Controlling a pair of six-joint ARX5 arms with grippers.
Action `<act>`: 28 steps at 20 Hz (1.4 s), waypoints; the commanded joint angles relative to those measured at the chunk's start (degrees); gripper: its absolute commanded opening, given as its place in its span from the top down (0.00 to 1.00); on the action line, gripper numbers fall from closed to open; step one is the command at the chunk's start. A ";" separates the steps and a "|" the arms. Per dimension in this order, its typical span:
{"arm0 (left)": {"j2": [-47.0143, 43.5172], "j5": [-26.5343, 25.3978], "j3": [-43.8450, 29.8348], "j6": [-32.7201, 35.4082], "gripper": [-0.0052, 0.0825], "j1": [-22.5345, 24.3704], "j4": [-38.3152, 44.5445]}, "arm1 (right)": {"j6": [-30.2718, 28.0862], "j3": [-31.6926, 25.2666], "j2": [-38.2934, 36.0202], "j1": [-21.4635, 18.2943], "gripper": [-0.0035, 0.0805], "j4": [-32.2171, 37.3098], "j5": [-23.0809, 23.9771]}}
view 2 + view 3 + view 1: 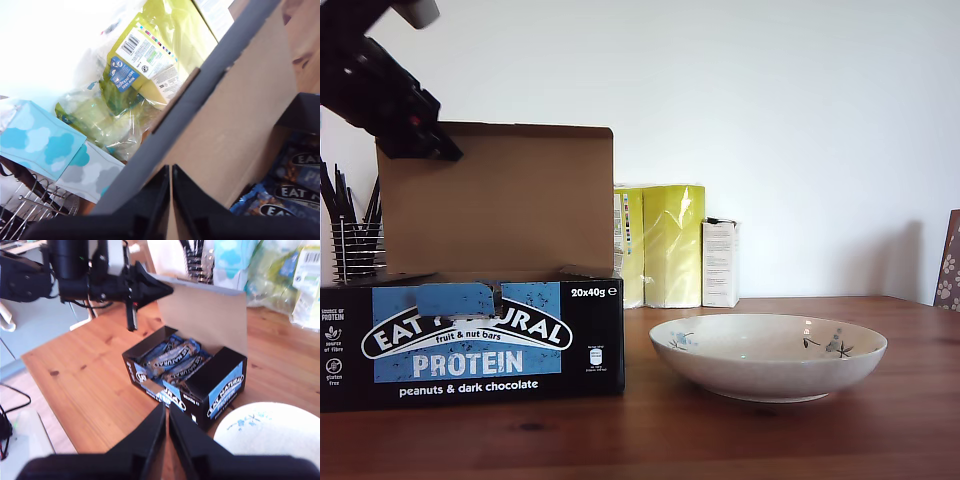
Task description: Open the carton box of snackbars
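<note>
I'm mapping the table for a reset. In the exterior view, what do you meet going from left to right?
Wire rack → carton box of snackbars, its lid raised, with my first gripper at the lid's top corner → yellow packs → small white carton → bowl.

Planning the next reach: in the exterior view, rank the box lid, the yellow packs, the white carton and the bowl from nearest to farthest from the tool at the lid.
1. Box lid, at my first gripper.
2. Yellow packs, behind the box.
3. White carton, beside the packs.
4. Bowl, low toward the exterior view's right; close to the carton's rank.
</note>
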 commanded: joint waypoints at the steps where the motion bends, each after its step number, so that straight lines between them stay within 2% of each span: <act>1: 3.82 0.87 2.38 -0.28 0.97 0.35 0.74 | 0.98 0.00 0.87 0.55 0.97 1.01 0.22; 10: 22.53 2.36 19.74 -0.15 0.97 1.81 -1.01 | 2.54 0.00 2.73 3.06 0.97 0.94 4.48; 17: 33.27 5.77 31.15 -1.79 0.97 4.09 -11.89 | 2.84 0.00 2.73 3.56 0.97 0.94 7.69; 21: 36.96 8.00 34.03 -3.32 0.97 4.79 -17.92 | 3.43 0.00 3.43 3.56 0.97 0.96 7.87; 28: 39.04 10.21 34.36 -4.72 0.97 5.38 -24.96 | 3.72 0.00 4.59 3.58 0.97 0.94 7.63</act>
